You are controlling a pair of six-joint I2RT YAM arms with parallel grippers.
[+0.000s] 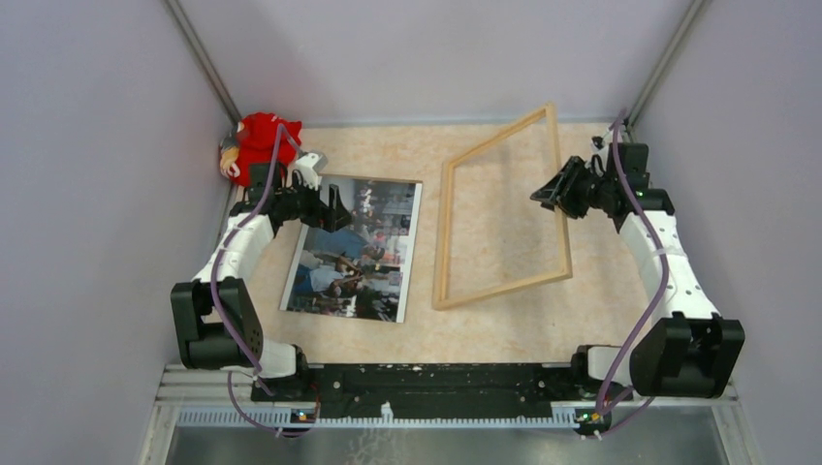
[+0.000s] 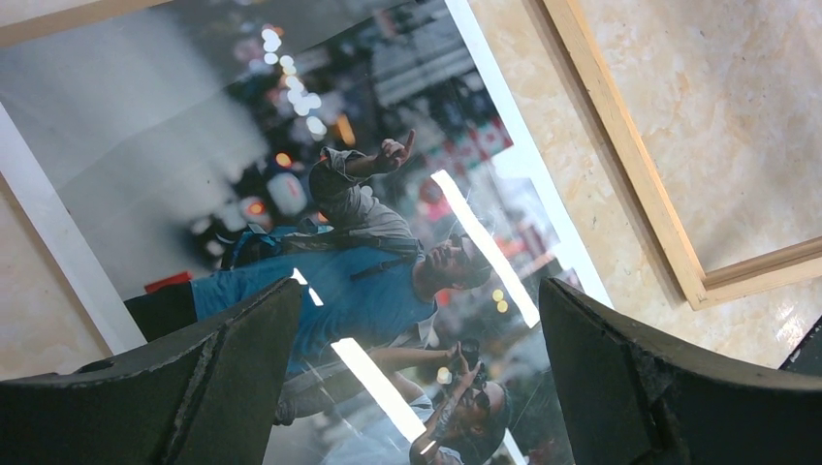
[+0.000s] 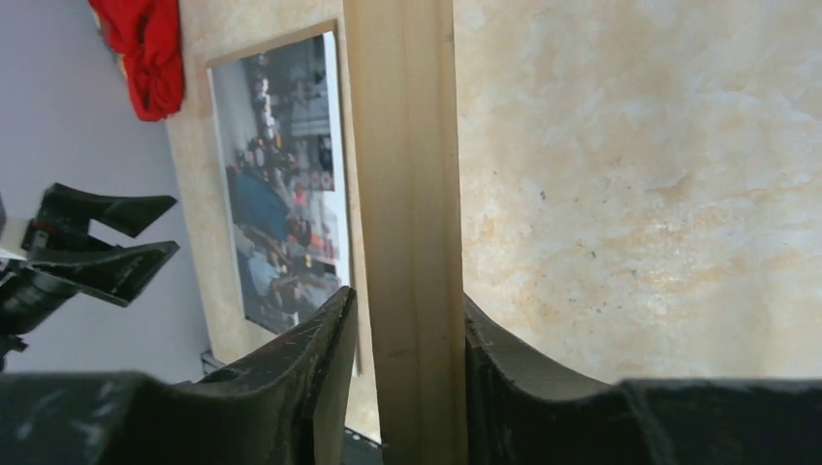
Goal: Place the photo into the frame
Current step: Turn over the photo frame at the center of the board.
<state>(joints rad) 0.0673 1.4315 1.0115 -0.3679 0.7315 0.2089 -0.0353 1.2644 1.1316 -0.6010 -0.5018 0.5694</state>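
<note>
Right gripper (image 1: pixel 545 194) clamps the frame (image 1: pixel 445 232) by its three-o'clock rail, that side raised. Left gripper (image 1: pixel 332 208) hangs, jaws wide apart, over the photo (image 1: pixel 361 250), at its eleven-o'clock corner.

Lilac walls (image 1: pixel 78 145), beige marbled tabletop (image 1: pixel 504 334)

Right gripper (image 3: pixel 405 325) clamped on one rail of wooden frame (image 3: pixel 397 145); rail ran straight up view. Photo (image 3: pixel 286 184) lay picture side up on beige marbled tabletop (image 3: pixel 630 194), left of rail. Red fabric item (image 3: pixel 145 48) at top left beside lilac wall (image 3: pixel 58 116). Left gripper (image 3: pixel 173 225) at left edge, jaws spread apart.
</note>
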